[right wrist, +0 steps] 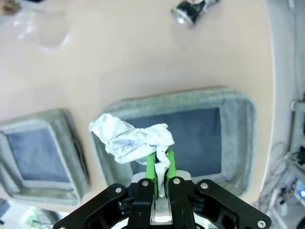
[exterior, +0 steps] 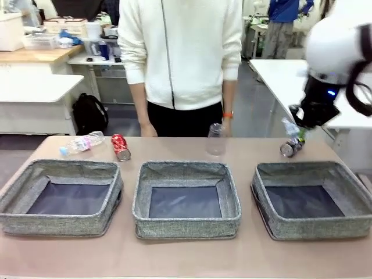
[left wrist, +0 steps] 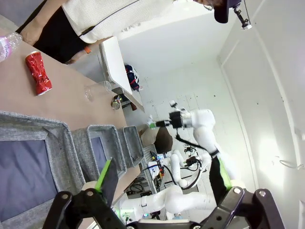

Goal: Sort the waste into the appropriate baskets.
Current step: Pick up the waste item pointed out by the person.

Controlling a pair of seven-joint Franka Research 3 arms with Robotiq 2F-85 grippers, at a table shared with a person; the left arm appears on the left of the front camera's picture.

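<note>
No legible text, brand or number on any surface. Label print on the clear plastic bottle [exterior: 82, 143]: too small to read. Markings on the dark blue-black can [right wrist: 192, 10]: blurred, unreadable. Lettering on the crushed red can [left wrist: 38, 73]: not resolvable.

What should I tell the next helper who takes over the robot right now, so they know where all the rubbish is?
Left gripper: open, holding nothing.
Right gripper: shut on a crumpled white paper, up in the air near the right basket.
On the table behind the baskets: bottle, red can, cup, dark can.
Done: the paper is in the grip; nothing is sorted into the left basket, middle basket or right basket yet.
Left to do: drop the paper in a basket, then sort the other four things.
</note>
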